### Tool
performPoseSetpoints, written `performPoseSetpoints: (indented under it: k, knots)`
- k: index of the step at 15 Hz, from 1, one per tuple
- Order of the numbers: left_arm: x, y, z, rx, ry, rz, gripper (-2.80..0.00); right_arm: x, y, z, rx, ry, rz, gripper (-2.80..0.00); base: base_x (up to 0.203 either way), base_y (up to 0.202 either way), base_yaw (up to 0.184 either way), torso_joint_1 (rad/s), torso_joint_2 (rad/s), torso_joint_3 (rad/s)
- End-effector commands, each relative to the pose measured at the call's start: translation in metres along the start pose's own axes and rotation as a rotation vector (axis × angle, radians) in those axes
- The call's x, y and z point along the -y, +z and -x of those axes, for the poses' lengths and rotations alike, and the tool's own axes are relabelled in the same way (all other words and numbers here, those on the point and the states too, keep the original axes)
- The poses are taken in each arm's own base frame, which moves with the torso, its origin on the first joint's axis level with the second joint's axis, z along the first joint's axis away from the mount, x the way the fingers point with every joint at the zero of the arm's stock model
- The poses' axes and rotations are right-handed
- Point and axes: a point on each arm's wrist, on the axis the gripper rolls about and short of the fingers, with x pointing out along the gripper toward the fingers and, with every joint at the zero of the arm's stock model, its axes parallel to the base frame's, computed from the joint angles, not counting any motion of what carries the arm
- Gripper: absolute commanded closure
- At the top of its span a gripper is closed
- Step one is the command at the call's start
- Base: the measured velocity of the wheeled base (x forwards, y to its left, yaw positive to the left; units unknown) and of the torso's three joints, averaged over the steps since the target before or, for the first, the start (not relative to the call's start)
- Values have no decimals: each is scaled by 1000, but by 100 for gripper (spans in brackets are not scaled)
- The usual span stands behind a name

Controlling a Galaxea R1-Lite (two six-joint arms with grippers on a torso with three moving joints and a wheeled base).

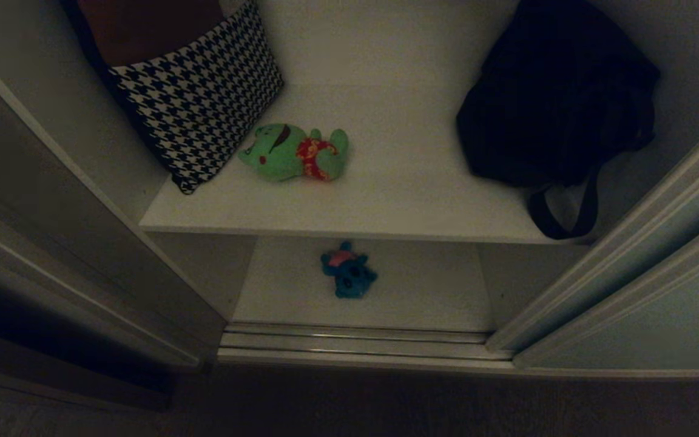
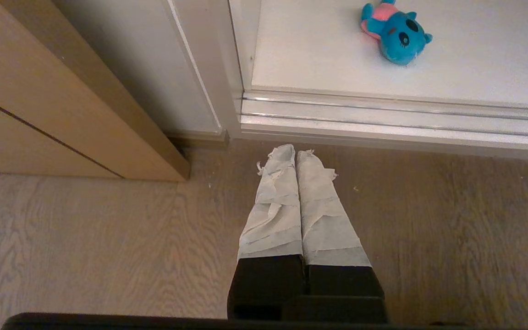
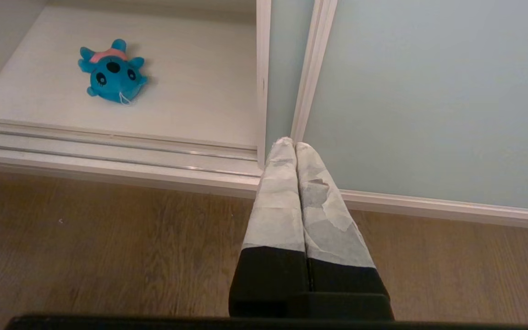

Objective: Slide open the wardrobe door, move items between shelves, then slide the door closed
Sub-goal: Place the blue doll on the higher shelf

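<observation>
Inspection, left to right. My left gripper (image 2: 297, 158) hangs above the wooden floor (image 2: 85, 238), just short of the metal floor track (image 2: 383, 119). Its taped fingers are pressed together and hold nothing. It does not show in the head view.

The wardrobe stands open. On the upper shelf (image 1: 398, 200) a houndstooth cushion (image 1: 204, 91) leans at the left. The green toy (image 1: 295, 153) lies just beside that cushion's lower corner, a short way back from the front edge. The black bag (image 1: 559, 91) sits at the right, its strap drooping over the shelf edge. On the lower shelf (image 1: 434, 291) the blue toy (image 1: 347, 271) lies alone near the middle, apart from the side walls.

My right gripper (image 3: 295, 146) is parked over the floor in front of the sliding door (image 3: 429, 91), which is pushed to the right. This gripper is likewise closed and empty.

Assessment: the door step appears complete and the toys now sit on separate shelves. Whether further moving is required I cannot tell. If another pick follows, I must spread the fingers before reaching in, clear the raised track on entry, and come down over the toy's body. Soft plush will squash, so a centred grip is advised. If closing follows, I should keep both grippers clear of the track and push on the door's frame edge.
</observation>
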Motion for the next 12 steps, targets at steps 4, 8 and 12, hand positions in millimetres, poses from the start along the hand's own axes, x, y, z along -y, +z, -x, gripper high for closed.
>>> performPoseSetpoints:
  k: [4,8,12]
  knots:
    - [0,0,0,-6,1,0,0,0,0,0,5,1,1,0,0,0,0,0,0,0]
    - [0,0,0,-6,3,-1,0,0,0,0,3,1,1,0,-116,0,1,2,2,0]
    - [0,0,0,-6,3,-3,0,0,0,0,5,1,1,0,-195,0,0,0,3,4]
